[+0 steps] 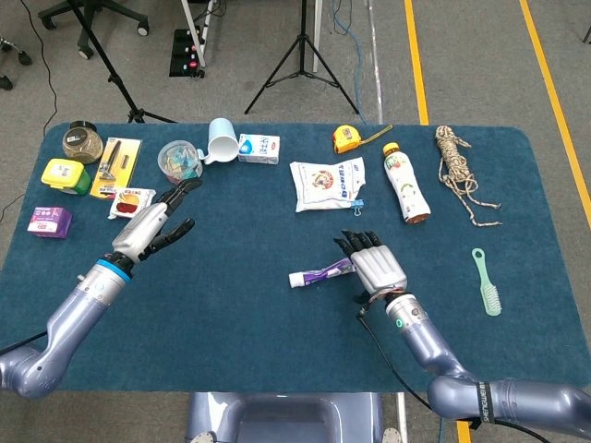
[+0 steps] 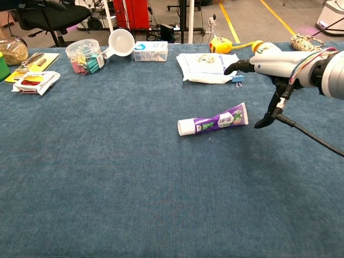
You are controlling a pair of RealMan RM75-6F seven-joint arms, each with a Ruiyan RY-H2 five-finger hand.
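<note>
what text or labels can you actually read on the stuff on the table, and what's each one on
No text here can be read for certain.
Toothpaste tube: purple label with print, too blurred.
White pouch: blue characters, too small.
Small white carton: blue logo, illegible.
Drink bottle: coloured label, illegible.
Purple box, yellow card, red-and-white packet: print too small.

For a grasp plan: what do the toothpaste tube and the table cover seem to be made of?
Toothpaste tube: probably soft plastic laminate, glossy purple print, flat crimped tail, with a white, likely hard plastic, cap. Table cover: looks like blue felt or short-pile fabric, matte with a fuzzy, mottled texture.
</note>
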